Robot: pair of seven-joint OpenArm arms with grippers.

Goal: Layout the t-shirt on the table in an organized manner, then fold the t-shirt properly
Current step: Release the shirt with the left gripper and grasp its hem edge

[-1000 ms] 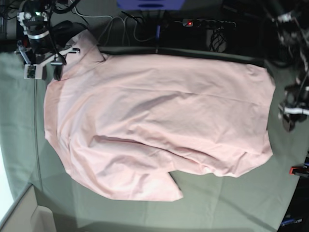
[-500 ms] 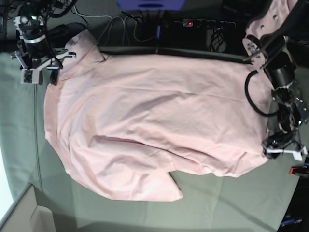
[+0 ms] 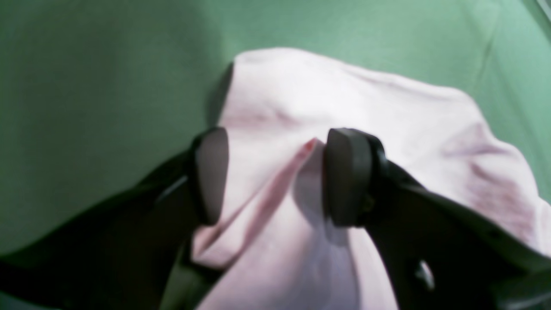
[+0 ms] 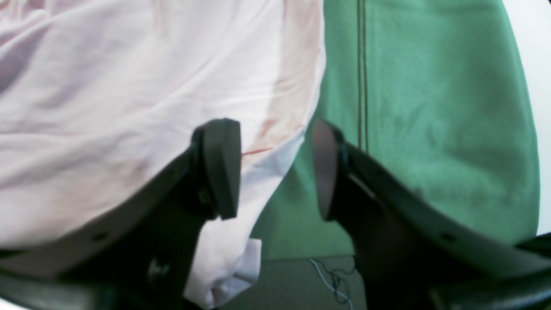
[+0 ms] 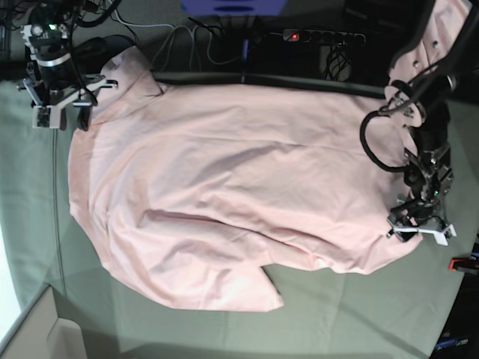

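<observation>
The pale pink t-shirt [image 5: 247, 187] lies spread across the grey-green table [image 5: 352, 314], plain side up with no print showing. My left gripper [image 5: 418, 224] is low over the shirt's right lower corner. In the left wrist view the left gripper [image 3: 277, 176] is open, its pads on either side of a raised fold of the shirt [image 3: 387, 112]. My right gripper [image 5: 63, 118] is at the shirt's upper left corner. In the right wrist view the right gripper [image 4: 273, 168] is open and straddles the edge of the shirt [image 4: 129, 86] over the table [image 4: 430, 107].
A black power strip [image 5: 322, 35] with a red light and loose cables lies behind the table's far edge. A red clamp [image 5: 464, 263] sits at the right edge. A pale box corner [image 5: 45, 336] shows at the bottom left. Bare cloth lies in front of the shirt.
My left arm has swung in from the right and come down onto the shirt's right lower corner. My right gripper has shifted slightly left and then held still. The shirt has not moved.
</observation>
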